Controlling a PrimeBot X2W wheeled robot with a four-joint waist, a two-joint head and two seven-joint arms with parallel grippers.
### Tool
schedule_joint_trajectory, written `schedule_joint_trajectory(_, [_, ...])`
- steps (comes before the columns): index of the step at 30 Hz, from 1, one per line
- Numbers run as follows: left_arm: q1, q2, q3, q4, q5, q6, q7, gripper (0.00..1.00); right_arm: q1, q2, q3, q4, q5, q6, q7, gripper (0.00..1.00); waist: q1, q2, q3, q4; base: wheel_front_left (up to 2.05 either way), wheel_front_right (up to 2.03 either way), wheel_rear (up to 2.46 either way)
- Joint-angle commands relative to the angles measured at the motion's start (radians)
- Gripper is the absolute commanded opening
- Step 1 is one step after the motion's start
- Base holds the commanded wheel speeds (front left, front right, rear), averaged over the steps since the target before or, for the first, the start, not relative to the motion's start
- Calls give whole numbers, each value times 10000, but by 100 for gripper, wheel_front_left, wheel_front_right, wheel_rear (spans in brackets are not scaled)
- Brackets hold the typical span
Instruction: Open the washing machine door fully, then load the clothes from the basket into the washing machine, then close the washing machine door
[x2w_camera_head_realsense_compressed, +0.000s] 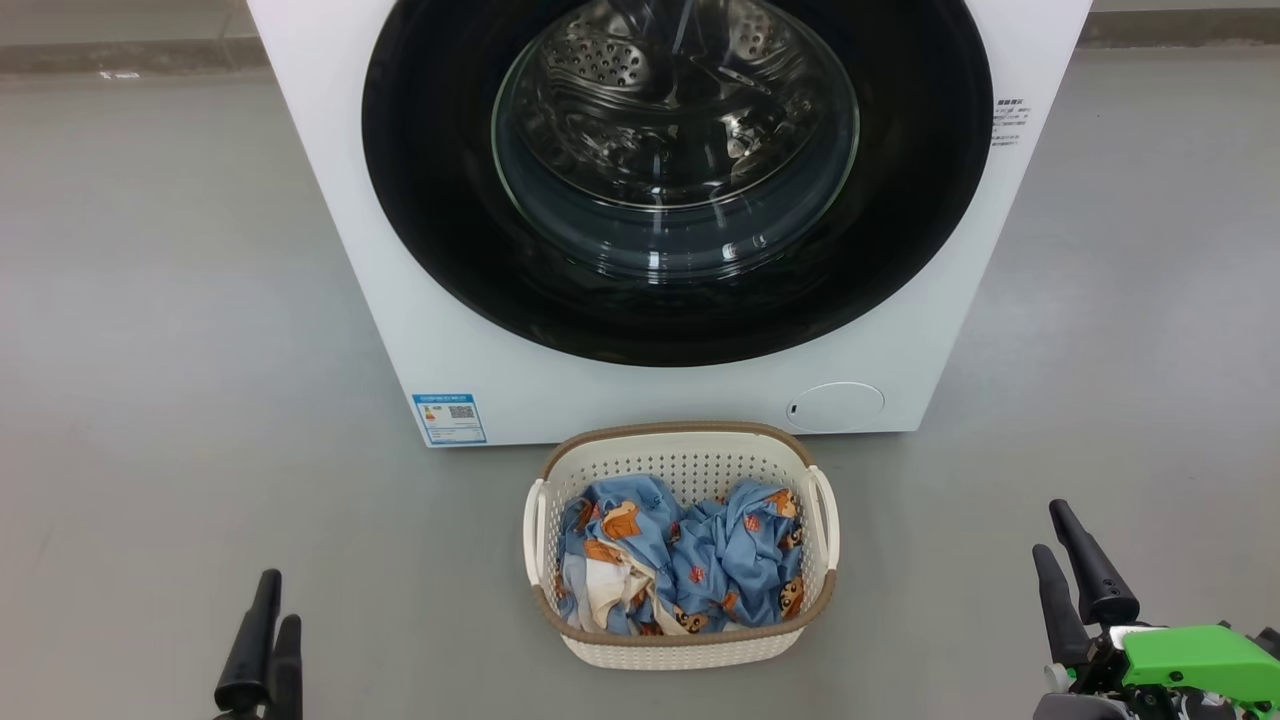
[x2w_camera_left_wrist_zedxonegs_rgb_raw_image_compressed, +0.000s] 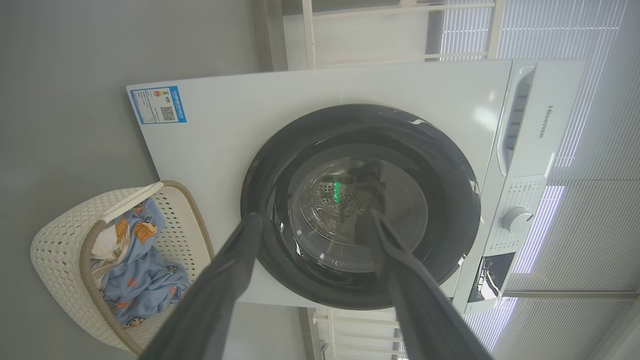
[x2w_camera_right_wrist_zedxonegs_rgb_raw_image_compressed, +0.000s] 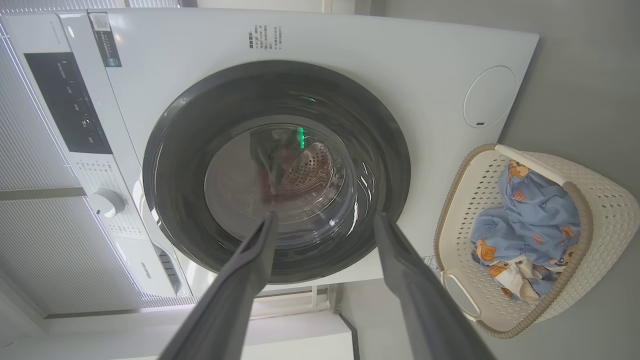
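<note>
Laundry corner, given the washing machine (x2w_camera_head_realsense_compressed: 600, 390) (bare grey floor (x2w_camera_head_realsense_compressed: 150, 300)).

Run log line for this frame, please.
washing machine door: shut | clothes: in basket | left gripper: open, empty | right gripper: open, empty

Shut washing machine door (x2w_camera_head_realsense_compressed: 678, 150), clothes (x2w_camera_head_realsense_compressed: 690, 570) in basket (x2w_camera_head_realsense_compressed: 680, 650)

Hisense brand name (x2w_camera_left_wrist_zedxonegs_rgb_raw_image_compressed: 542, 121) readable on drawer front (x2w_camera_left_wrist_zedxonegs_rgb_raw_image_compressed: 565, 100) of washing machine (x2w_camera_left_wrist_zedxonegs_rgb_raw_image_compressed: 225, 125), left wrist view, 2 o'clock from washing machine door (x2w_camera_left_wrist_zedxonegs_rgb_raw_image_compressed: 450, 225). Head view: blue label sticker (x2w_camera_head_realsense_compressed: 449, 418) at 7 o'clock from door, QR code, print too small. At 3 o'clock, small print block (x2w_camera_head_realsense_compressed: 1008, 122), illegible. Right wrist view: control panel (x2w_camera_right_wrist_zedxonegs_rgb_raw_image_compressed: 67, 105) markings illegible.
</note>
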Motion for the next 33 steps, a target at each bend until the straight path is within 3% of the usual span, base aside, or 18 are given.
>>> schedule_joint_trajectory(1, [-305, 121, 99, -406, 100, -12, -61, 100, -321, -99, 128, -411, -173, 19, -124, 100, -1, 0, 4, 4, 0, 0, 0])
schedule_joint_trajectory(15, [-317, 382, -40, -773, 504, -21, -347, 100, -360, -121, 492, -833, -809, 24, -510, 100, -1, 0, 10, 26, 0, 0, 0])
schedule_joint_trajectory(33, [-415, 1230, -814, -766, 2002, -33, -1347, 100, -437, -198, 1135, -1188, -2821, 31, -1042, 100, -2, 0, -12, 33, 0, 0, 0])
